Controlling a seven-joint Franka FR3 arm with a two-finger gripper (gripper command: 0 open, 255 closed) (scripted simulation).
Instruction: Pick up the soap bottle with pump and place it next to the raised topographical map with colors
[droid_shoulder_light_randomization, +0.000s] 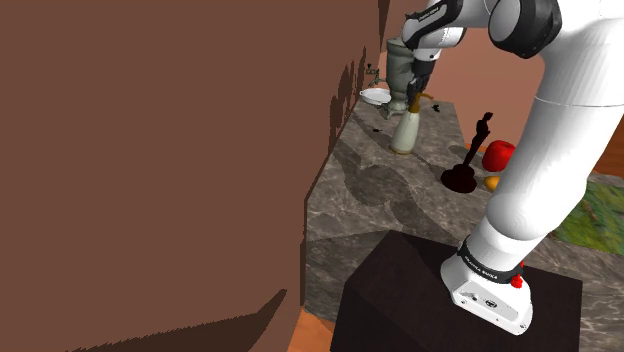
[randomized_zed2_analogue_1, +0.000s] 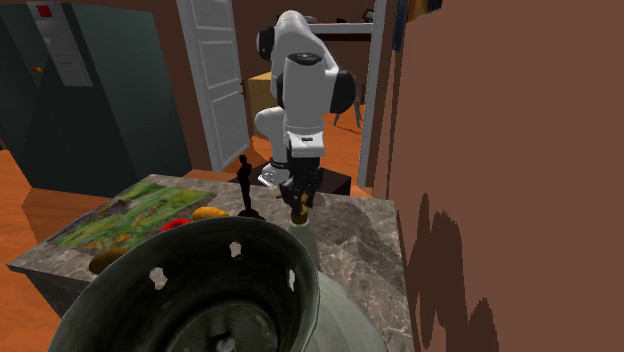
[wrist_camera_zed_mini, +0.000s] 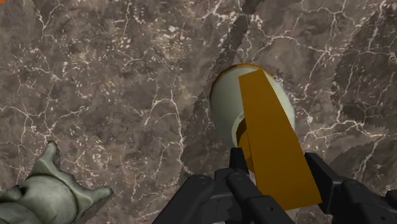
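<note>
Clamping the amber pump head from both sides, the black gripper has its fingers closed on the soap bottle. The bottle is pale and upright by the brown wall, its base at or just above the marble counter — can't tell which. A grey-green samovar sits near it. The colored relief map lies well apart at the shoulder view's right edge — a dark figurine and a red apple sit between.
</note>
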